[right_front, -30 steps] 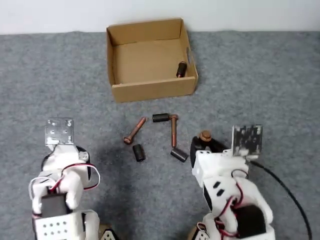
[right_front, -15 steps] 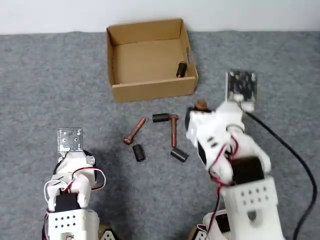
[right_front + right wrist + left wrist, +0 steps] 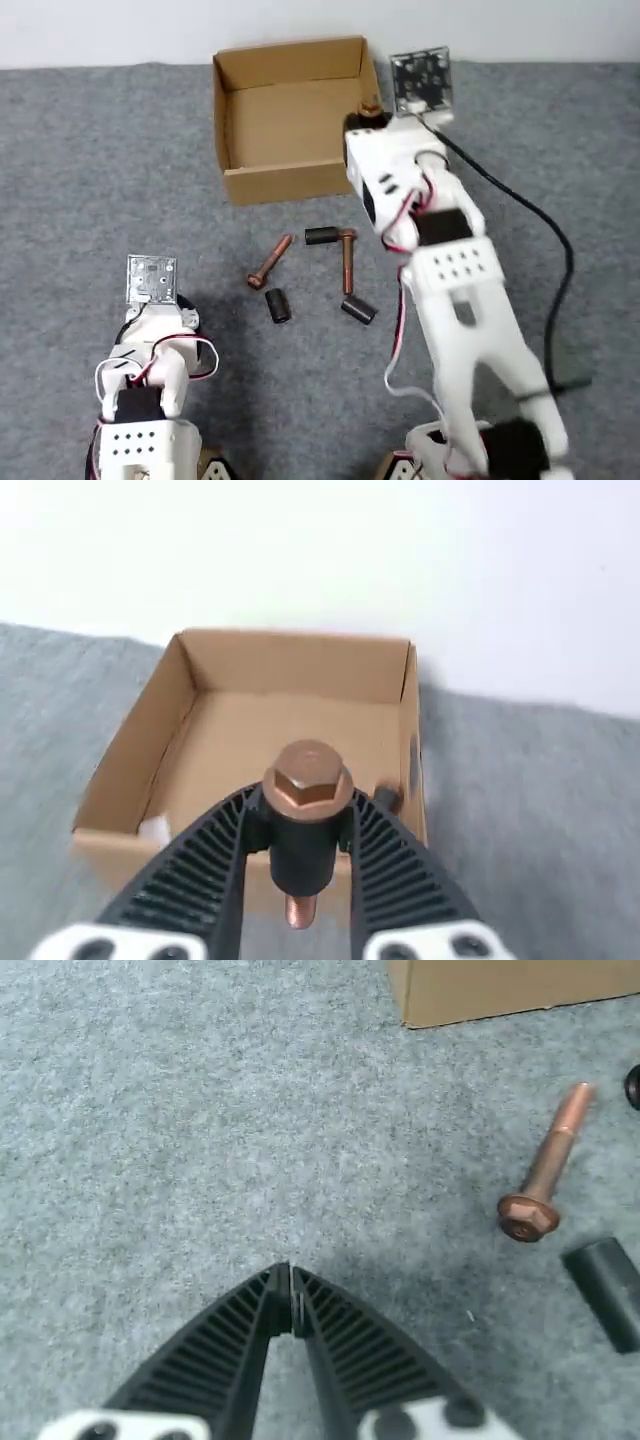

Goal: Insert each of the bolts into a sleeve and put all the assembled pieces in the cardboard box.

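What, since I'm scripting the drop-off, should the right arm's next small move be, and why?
Probably ease a little farther in over the floor of the cardboard box before opening. The right gripper is shut on a sleeved bolt, and in the high view it sits about over the box's right wall, so a release here might catch the rim.

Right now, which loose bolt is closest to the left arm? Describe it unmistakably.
Start at the cardboard box; on the carpet in front of it lies a cluster of bolts and sleeves. Take the slanted bolt on the left arm's side; the other bolt runs straight toward the box, its head beside a sleeve.
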You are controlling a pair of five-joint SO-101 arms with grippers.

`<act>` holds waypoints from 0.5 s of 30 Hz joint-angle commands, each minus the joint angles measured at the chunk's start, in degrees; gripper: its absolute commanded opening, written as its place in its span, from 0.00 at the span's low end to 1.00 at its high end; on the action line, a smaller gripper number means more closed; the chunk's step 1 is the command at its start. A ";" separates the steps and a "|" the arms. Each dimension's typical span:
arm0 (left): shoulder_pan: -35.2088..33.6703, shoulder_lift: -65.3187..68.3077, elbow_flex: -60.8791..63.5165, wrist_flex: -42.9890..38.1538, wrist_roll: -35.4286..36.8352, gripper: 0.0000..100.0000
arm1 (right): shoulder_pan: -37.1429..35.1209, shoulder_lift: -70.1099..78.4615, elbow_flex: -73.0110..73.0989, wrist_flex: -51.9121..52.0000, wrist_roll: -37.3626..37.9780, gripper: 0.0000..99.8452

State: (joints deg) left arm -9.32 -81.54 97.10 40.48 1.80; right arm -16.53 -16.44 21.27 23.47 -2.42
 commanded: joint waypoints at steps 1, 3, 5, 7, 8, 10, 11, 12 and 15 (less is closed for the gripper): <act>0.26 -0.44 -0.31 -1.49 -0.35 0.00 | 0.40 7.16 -8.35 -7.08 0.88 0.01; 0.26 -0.44 -0.31 -1.49 -0.35 0.00 | 0.40 12.44 -11.25 -9.01 0.88 0.01; 0.26 -0.44 -0.31 -1.49 -0.35 0.00 | 0.40 17.80 -14.24 -10.86 0.79 0.01; 0.26 -0.44 -0.31 -1.49 -0.35 0.00 | 0.40 23.08 -17.41 -12.97 0.62 0.01; 0.26 -0.44 -0.31 -1.49 -0.35 0.00 | 0.40 25.45 -19.08 -14.02 0.62 0.01; 0.26 -0.44 -0.31 -1.49 -0.35 0.00 | 0.40 30.37 -22.77 -15.78 0.70 0.01; 0.26 -0.44 -0.31 -1.49 -0.35 0.00 | 0.40 32.75 -24.79 -15.96 0.79 0.01; 0.26 -0.44 -0.31 -1.49 -0.35 0.00 | 0.40 35.21 -27.08 -15.52 0.79 0.01; 0.26 -0.44 -0.31 -1.49 -0.35 0.00 | 0.40 41.80 -34.02 -11.65 0.79 0.04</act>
State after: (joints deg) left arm -9.32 -81.54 97.10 40.48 1.80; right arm -16.44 22.68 -3.52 10.29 -2.07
